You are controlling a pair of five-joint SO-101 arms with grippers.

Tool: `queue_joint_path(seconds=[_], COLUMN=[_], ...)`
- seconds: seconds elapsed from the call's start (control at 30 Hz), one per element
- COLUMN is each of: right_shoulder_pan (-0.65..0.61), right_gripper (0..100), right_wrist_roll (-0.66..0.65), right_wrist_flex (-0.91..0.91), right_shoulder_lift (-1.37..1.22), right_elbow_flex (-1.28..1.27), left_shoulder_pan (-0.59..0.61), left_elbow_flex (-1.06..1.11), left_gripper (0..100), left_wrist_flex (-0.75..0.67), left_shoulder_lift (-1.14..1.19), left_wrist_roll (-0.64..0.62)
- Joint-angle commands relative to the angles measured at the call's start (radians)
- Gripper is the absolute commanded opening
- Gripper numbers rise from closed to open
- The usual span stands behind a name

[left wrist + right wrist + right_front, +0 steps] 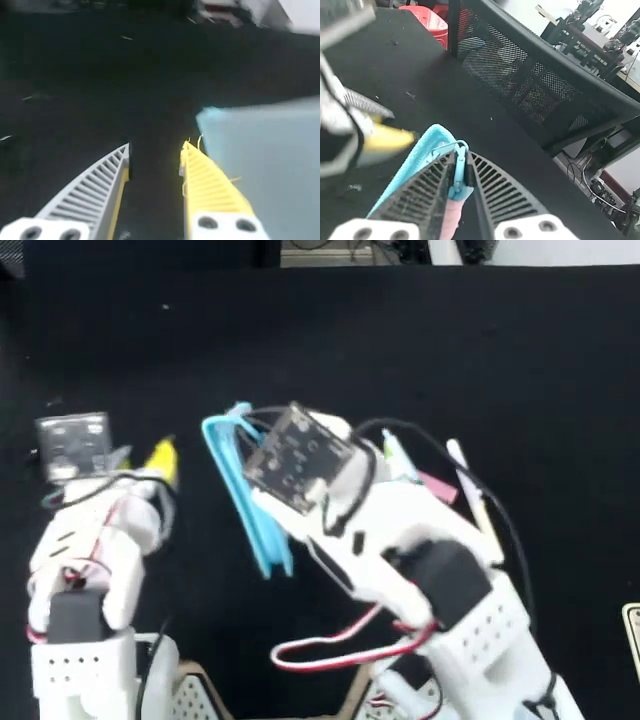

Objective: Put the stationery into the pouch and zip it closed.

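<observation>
Nearest us, the right gripper (461, 159) is clamped tight on the zip pull (459, 149) at the pouch's edge. That leaves the blue pouch (258, 525) standing edge-on, seemingly raised off the black table (400, 340), a hold that I'd say sets up the zipping. Just to its left, the left gripper (155, 152) sits low with grey and yellow fingers partly open and nothing between them. The pouch's flat side is right beside the yellow one, so it looks placed to pinch and steady the fabric. Farther back, right of the right arm, stationery (438, 487) lies loose on the table, so by my reckoning the loading isn't finished. Whether the pouch mouth is open, I can't tell
</observation>
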State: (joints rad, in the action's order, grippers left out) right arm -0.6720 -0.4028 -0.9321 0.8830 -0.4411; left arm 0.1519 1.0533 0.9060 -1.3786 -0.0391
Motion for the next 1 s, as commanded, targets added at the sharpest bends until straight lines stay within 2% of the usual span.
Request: queue_joint_path(seconds=[0.0, 0.13, 0.27, 0.57, 0.67, 0.8, 0.97], right_shoulder_pan=[-0.009, -0.032, -0.106, -0.147, -0.147, -0.146, -0.146], right_gripper=[1.0, 1.0, 1.0, 1.0, 1.0, 1.0, 1.0], right_wrist_roll=[0.003, 0.003, 0.003, 0.003, 0.003, 0.002, -0.003], right_wrist_flex=[-0.012, -0.011, -0.011, -0.011, -0.011, -0.017, -0.017], right_shoulder_lift=[0.088, 0.160, 0.234, 0.268, 0.269, 0.271, 0.265], right_elbow_flex=[-0.070, -0.153, -0.194, -0.217, -0.217, -0.217, -0.217], left_shoulder_pan=[0.101, 0.081, -0.035, -0.263, -0.302, -0.332, -0.329], left_elbow_flex=[-0.200, -0.386, -0.496, -0.694, -0.745, -0.766, -0.805], left_gripper=[17, 17, 17, 17, 17, 17, 17], left_wrist_flex=[0.095, 0.216, 0.264, 0.450, 0.493, 0.528, 0.577], left_shoulder_lift=[-0.009, -0.002, -0.002, -0.002, -0.002, 0.017, 0.153], left_wrist_roll=[-0.031, 0.023, 0.127, 0.140, 0.149, 0.235, 0.287])
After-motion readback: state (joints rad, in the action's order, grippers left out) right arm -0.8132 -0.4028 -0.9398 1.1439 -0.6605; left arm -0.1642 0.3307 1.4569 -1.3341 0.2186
